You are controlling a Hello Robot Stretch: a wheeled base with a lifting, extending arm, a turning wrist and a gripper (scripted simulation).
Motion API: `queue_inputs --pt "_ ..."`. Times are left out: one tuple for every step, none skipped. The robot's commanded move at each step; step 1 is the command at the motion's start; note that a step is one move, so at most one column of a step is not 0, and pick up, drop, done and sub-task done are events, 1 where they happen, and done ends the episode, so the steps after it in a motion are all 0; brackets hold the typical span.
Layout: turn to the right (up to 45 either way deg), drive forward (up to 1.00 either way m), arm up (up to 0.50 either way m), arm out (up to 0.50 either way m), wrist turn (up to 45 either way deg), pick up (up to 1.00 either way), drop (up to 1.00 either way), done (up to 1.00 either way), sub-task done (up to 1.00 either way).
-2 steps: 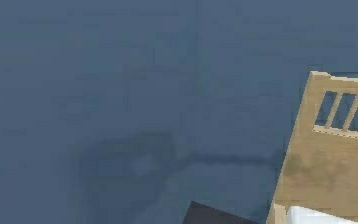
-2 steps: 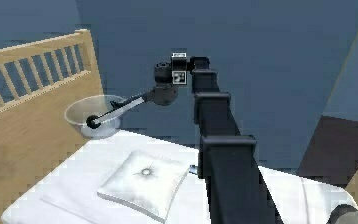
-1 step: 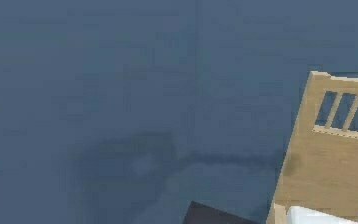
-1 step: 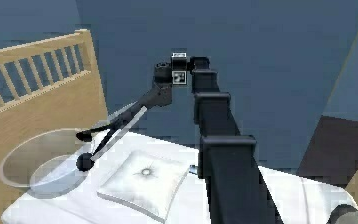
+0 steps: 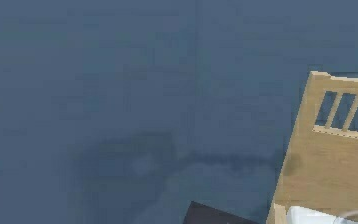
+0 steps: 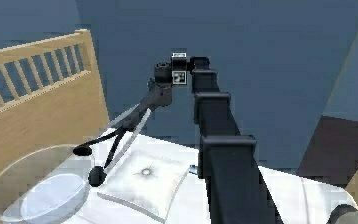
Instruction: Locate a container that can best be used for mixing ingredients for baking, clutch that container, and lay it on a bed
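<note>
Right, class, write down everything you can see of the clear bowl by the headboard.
The bowl is wide, round and shallow, seemingly clear glass with a bluish tint; white bedding shows through it. It stands mouth up at the arm side view's lower left, before the slatted wooden headboard and left of a white pillow, its lower edge cut off by the picture. The gripper ends by its right rim; whether it touches or holds the bowl cannot be told.

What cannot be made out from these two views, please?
- Arm side view: whether the fingers hold anything; bowl and pillow lie on the bed behind them.
- Same view: bowl's near side, cut by the bottom edge.
- Forward view: most of the bed, cut by the right edge.
</note>
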Motion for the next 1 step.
queue_inputs --pt "0.0 0.0 0.0 -0.34 0.0 0.0 0.0 0.0 0.0"
